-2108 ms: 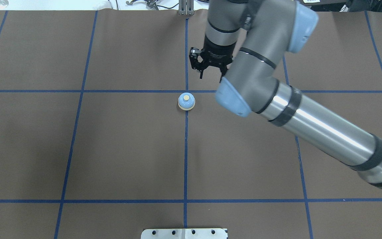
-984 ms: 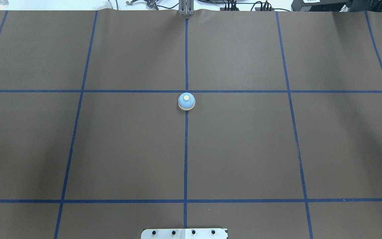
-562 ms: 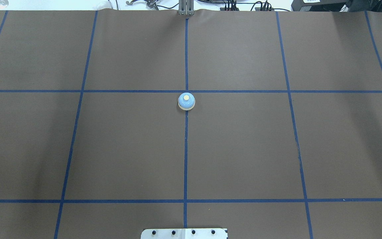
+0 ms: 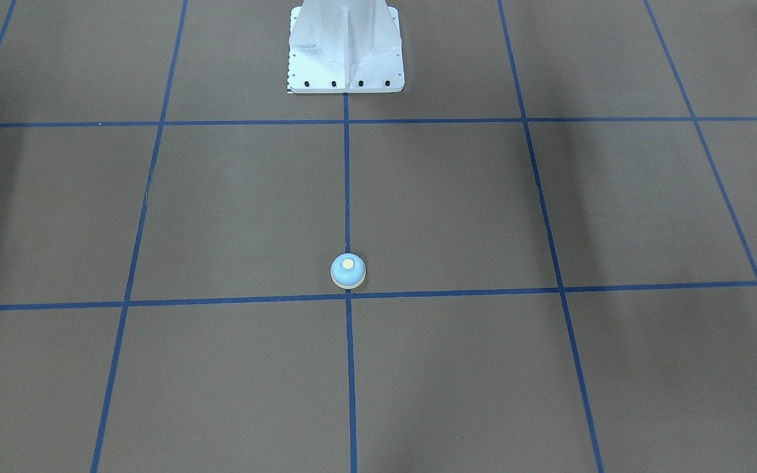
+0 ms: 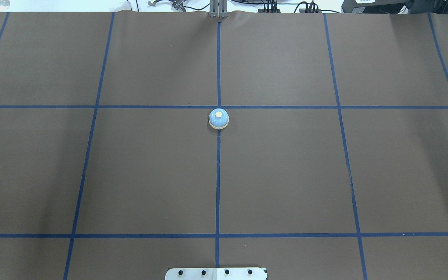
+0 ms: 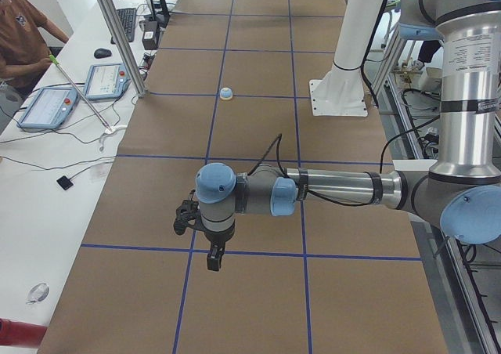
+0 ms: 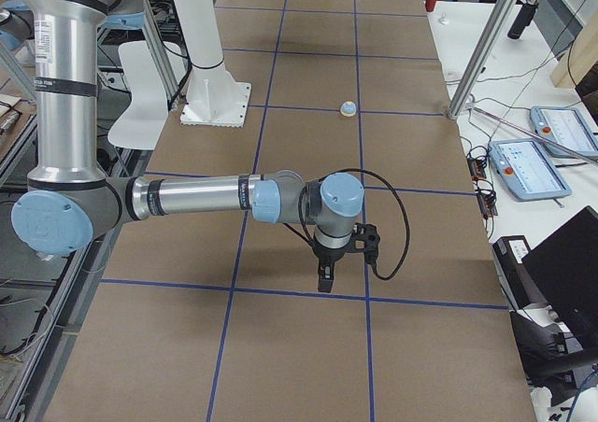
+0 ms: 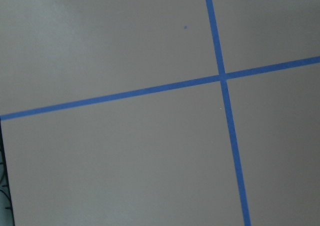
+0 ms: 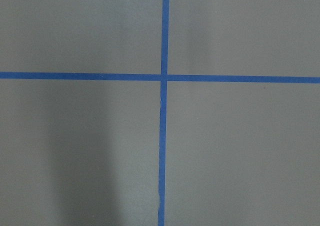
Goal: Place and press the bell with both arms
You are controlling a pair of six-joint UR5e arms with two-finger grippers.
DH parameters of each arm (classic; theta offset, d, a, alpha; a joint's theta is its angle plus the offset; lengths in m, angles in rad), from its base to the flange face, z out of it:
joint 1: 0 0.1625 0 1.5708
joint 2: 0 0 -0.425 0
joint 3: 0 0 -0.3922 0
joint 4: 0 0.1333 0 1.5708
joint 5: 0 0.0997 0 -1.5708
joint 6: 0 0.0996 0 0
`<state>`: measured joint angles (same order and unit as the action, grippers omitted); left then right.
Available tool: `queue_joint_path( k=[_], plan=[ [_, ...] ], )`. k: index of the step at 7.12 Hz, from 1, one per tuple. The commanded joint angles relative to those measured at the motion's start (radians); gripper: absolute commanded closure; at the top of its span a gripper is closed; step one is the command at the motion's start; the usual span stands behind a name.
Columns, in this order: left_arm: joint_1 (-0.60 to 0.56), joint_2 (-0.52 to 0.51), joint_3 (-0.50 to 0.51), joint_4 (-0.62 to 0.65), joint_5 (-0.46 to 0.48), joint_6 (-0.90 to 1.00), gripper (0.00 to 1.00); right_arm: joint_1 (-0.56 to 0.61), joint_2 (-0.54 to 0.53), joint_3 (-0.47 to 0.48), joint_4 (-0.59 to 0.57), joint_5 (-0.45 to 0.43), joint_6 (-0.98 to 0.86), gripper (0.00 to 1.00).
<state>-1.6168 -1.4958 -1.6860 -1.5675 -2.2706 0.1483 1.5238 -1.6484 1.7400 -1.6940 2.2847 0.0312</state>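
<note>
Well, we see the bell (image 5: 219, 118) standing upright on the brown worktop (image 5: 286, 175), straight out from the white pedestal (image 5: 216, 273) along the centre blue tape line (image 5: 217, 186). It sits on that line, just on the pedestal's side of the second cross line out, with its cream button facing up. It stands well apart from both arms.

From the camera at the robot's left end, the left arm (image 6: 337, 188) lies stretched low and level, far to the pedestal's left. The left gripper (image 6: 213, 261) points down at the worktop close to a tape crossing. Its wrist camera shows brown paper, two crossing tape lines and, at the left, the worktop's edge. This side view alone shows the fingers, so we cannot tell whether they are spread or pressed together.

From the opposite end, the right arm (image 7: 196, 198) mirrors that pose, far to the pedestal's right. The right gripper (image 7: 324, 280) also points down beside a tape crossing, and its wrist camera looks squarely onto such a crossing. Again we cannot tell how its fingers stand.

In both side views the bell lies nearer the pedestal than either gripper does.
</note>
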Motion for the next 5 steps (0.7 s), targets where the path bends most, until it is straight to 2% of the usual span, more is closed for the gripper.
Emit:
queue_joint_path(
  k=[1, 5],
  plan=[
    [0.002, 0.009, -0.001, -0.003, -0.003, -0.003, 0.0, -0.001, -0.005, 0.003, 0.0, 0.031, -0.001, 0.0],
    [0.009, 0.009, 0.005, -0.005, 0.0, -0.003, 0.0, -0.001, 0.016, -0.007, 0.0, 0.032, 0.006, 0.0]
  ],
)
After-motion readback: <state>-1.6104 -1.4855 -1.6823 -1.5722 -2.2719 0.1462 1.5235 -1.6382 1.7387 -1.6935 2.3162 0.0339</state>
